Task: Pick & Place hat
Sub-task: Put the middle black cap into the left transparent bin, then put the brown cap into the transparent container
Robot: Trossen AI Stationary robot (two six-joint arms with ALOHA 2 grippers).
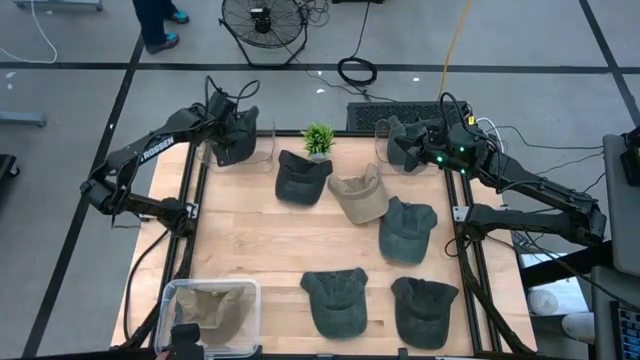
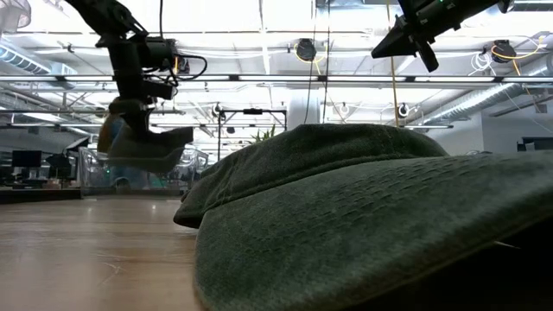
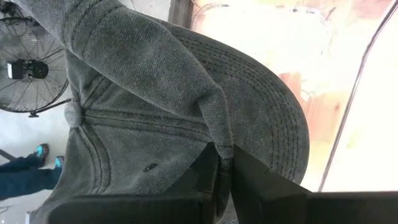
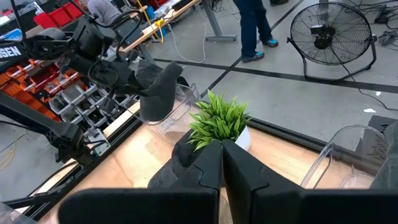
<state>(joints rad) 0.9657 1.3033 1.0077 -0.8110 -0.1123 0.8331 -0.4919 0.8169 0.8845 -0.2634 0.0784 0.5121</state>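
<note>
My left gripper (image 1: 229,122) is up over the table's far left corner, shut on a dark grey cap (image 1: 236,140) that hangs above a clear bin (image 1: 262,147). The low view shows this cap (image 2: 145,145) below the gripper (image 2: 130,97), clear of the table. My right gripper (image 1: 406,152) is shut and empty, raised near the far right corner beside another clear bin (image 1: 381,140). Several more caps lie flat on the table: dark ones (image 1: 301,178) (image 1: 335,300) (image 1: 424,310), a grey-green one (image 1: 405,228) and a tan one (image 1: 360,196). My left gripper pinches a fold of the cap's crown (image 3: 217,132) beside the brim (image 3: 280,118) between its two fingers (image 3: 202,174). The fingers come from above, pointing down. The cap is lifted clear and hangs below them, its brim sticking out sideways.
A small green plant (image 1: 318,139) stands at the far edge between the two clear bins. A clear box (image 1: 212,308) holding a tan cap sits at the near left corner. A fan (image 1: 262,25) and a person's legs (image 1: 157,22) are on the floor beyond the table.
</note>
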